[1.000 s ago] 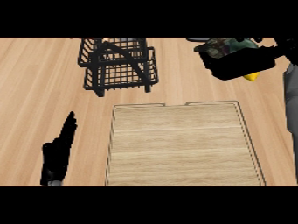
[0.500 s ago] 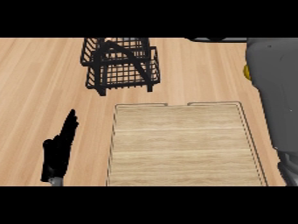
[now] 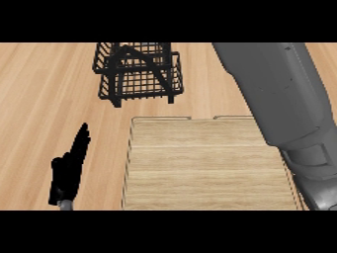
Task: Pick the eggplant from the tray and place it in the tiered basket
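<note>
Judging from the single view, the task stood somewhere past the pick and short of the place, though neither could be confirmed. The cutting board showed only bare wood where it was visible. Its right side lay hidden under the right forearm, which crossed the view from the lower right corner up to the top edge. No eggplant showed on the cutting board, in the basket or on the counter. The basket, black wire in two tiers, stood just beyond the cutting board's far rim, and nothing purple showed through its mesh. The eggplant was most likely off the tray, perhaps in the right hand, but that hand lay past the top edge, so whether its fingers were closed on anything could not be told. By that reading, what was left was to bring the eggplant over the basket and release it into a tier.

Which way the eggplant pointed, and how its long axis ran, could not be told, since it was nowhere visible.

The left hand rested at the lower left, beside the cutting board, with its fingers straight and together, pointing away and holding nothing.
</note>
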